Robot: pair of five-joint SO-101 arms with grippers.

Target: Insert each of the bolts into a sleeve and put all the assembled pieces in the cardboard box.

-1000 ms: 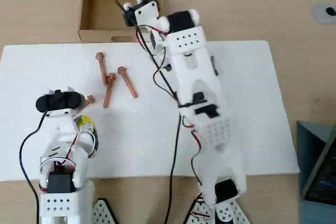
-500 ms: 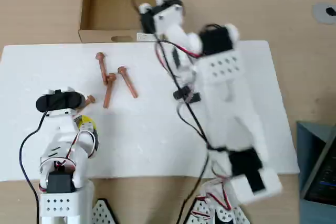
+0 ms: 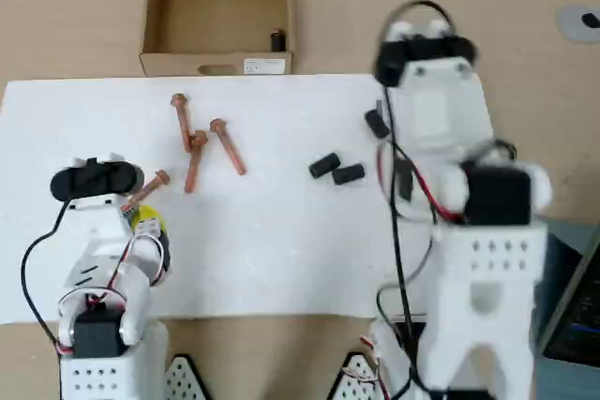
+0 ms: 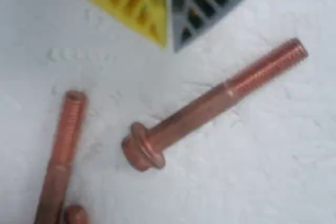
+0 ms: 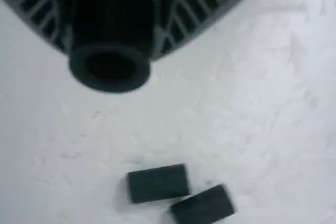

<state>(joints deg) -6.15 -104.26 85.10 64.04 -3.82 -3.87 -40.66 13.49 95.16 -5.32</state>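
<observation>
From above, the box (image 3: 155,7) sat on the tabletop (image 3: 75,35) beyond the far edge of a white sheet (image 3: 281,250). A small dark piece (image 3: 277,40) lay inside it against the wall on the right arm's side. Whether a bolt sat in it could not be told.

Three bolts (image 3: 194,161) lay in a loose cluster on the sheet's left half, two of them touching and the third just beside. A fourth, the near bolt (image 4: 210,103), lay just to the right of the left arm's head. The left wrist view gave it in detail: flat on the sheet, with a flanged head and a threaded tip. The left claw (image 4: 169,35) hung close to the threaded end but apart from it, its yellow and grey fingers closed tip to tip with nothing between them. The ends of two cluster bolts lay at that view's edge.

The high view placed the right arm over the sheet's right part, with two loose sleeves (image 3: 324,165) on the sheet toward the bolts, just beside each other. The right wrist view supplied the grip — the right claw (image 5: 111,35) clamped on a held sleeve (image 5: 110,61), black, its open bore facing the camera. It hung above the sheet, with the loose pair lying beyond it.
</observation>
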